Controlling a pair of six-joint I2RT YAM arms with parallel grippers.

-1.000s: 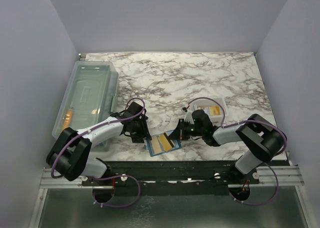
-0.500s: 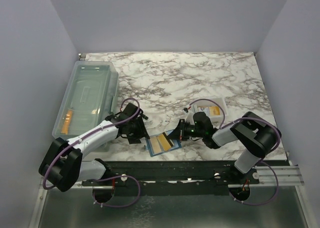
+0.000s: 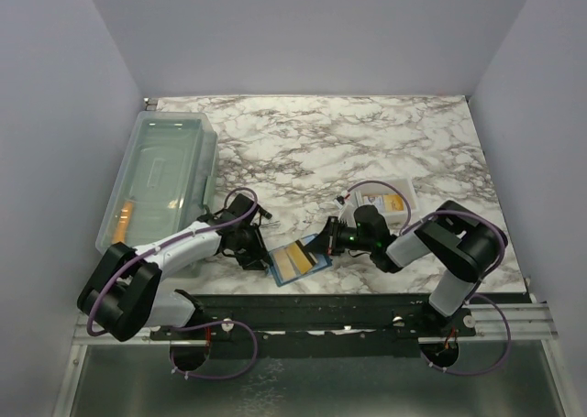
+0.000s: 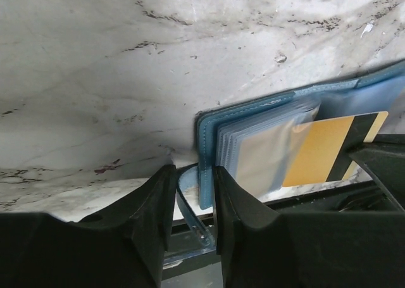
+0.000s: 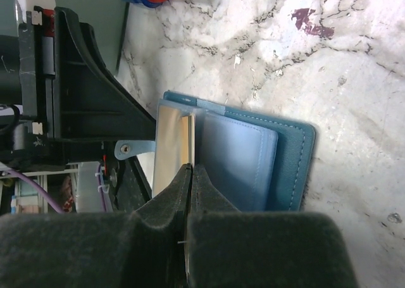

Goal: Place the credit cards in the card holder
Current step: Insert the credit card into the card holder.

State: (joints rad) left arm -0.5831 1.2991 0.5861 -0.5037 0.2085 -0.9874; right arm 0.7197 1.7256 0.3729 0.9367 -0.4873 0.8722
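The left end effector [image 3: 256, 255] has dropped toward the counter's near edge, reaching the card holder [image 3: 295, 263]; its jaws have narrowed around the holder's snap tab [image 4: 190, 202]
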